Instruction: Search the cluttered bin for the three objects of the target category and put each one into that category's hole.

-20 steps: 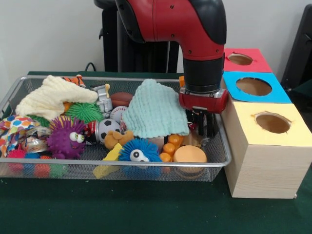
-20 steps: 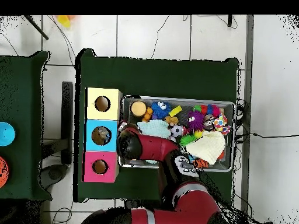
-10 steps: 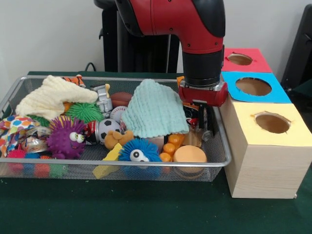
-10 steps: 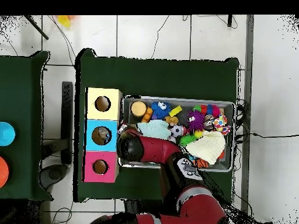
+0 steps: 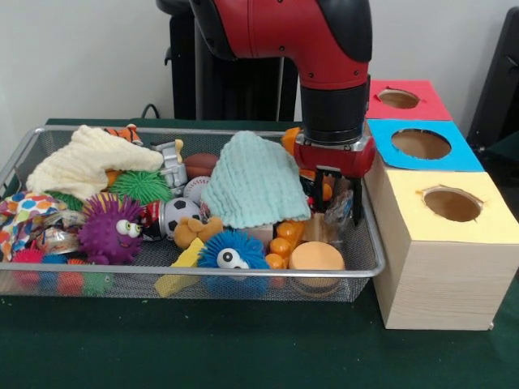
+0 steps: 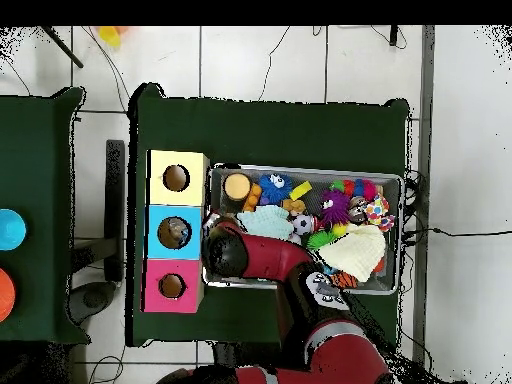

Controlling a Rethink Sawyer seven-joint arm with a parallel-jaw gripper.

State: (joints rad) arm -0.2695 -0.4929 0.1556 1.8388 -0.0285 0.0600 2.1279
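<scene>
**Jaws in the bin's right end, beside the boxes**

The bin (image 5: 32, 154) sat on the green surface (image 5: 203, 348), a cream cloth (image 5: 85, 162) at its left and a mint cloth (image 5: 255, 182) mid-bin. The jaws (image 5: 339, 201) hung just right of that cloth; whether they gripped anything could not be told. Right again, the blue-topped box's hole (image 5: 422, 143) lay between red and yellow tops.

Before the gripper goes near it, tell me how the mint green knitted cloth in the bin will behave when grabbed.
The mint green cloth drapes over the toys beneath it, so it is probably floppy and would sag from one pinch. Its open knit suggests it is light and may snag. Lifting it would likely uncover things in the cluttered bin.
</scene>
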